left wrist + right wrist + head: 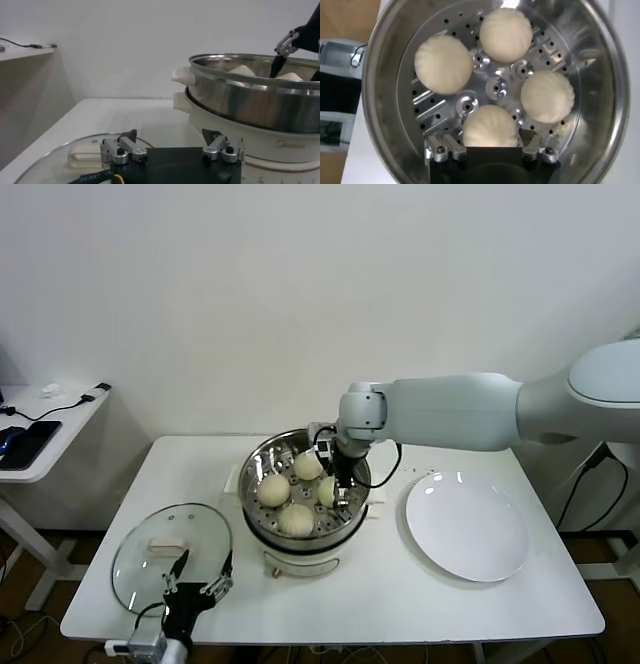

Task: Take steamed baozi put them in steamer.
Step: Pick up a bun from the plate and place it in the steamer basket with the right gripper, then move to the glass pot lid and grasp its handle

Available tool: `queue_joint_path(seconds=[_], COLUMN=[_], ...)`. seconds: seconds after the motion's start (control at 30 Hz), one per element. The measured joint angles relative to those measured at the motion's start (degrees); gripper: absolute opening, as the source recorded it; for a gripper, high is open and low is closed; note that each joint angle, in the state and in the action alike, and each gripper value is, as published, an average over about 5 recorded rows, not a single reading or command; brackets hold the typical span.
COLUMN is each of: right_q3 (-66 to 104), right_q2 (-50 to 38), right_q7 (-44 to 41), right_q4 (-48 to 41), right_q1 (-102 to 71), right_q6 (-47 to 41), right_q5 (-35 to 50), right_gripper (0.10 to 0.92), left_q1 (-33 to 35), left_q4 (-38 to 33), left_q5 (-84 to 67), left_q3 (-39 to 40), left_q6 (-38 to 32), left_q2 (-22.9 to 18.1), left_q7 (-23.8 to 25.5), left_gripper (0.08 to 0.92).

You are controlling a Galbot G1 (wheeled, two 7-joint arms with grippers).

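Note:
The steamer (pixel 262 467) stands mid-table, a shiny steel pot on a cream base. Four cream-white baozi lie on its perforated tray (pixel 432 107): one (pixel 443 64), a second (pixel 505 34), a third (pixel 547 96) and a fourth (pixel 490 125). My right gripper (pixel 341 487) reaches down inside the pot. In the right wrist view it (pixel 486 135) is open, its fingers (pixel 443 146) on either side of the fourth baozi, which rests on the tray. My left gripper (pixel 205 569) is open and empty, low over the glass lid (pixel 140 569) at the table's front left.
A flat white plate (pixel 466 526) lies bare to the right of the steamer. The glass lid with its white handle (pixel 82 154) lies under my left gripper (pixel 170 135), with the steamer wall (pixel 250 105) close by. A side table (pixel 45 434) stands at far left.

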Motion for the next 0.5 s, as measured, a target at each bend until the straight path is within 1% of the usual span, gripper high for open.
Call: queue_joint_path(seconds=[0.27,0.37,0.5], right_q3=[3.17,6.59,13.41], right_q2=[-3.16,-5.52,-9.15], right_q7=[-1.58,0.44,6.31], right_q4=[0.08,-0.30,-1.00], right_q1=[1.18,0.28,-2.84], right_q6=[2.59,3.16,4.46], right_q5=[1.83,2.35,2.09], right_gripper=[0.823,0.823,0.823], left_q1=[0.65,0.66,0.51], left_q4=[-1.01,-1.28,-1.60], left_q5=[-0.57,-1.34,-2.33], left_q3=[-0.22,-0.26,-0.27], left_q6=[-0.14,-0.17,-0.30], left_q2=[0.13,0.15,0.28], left_q7=[-0.08,-0.40,-0.97], left_gripper=[0.823,0.823,0.823])
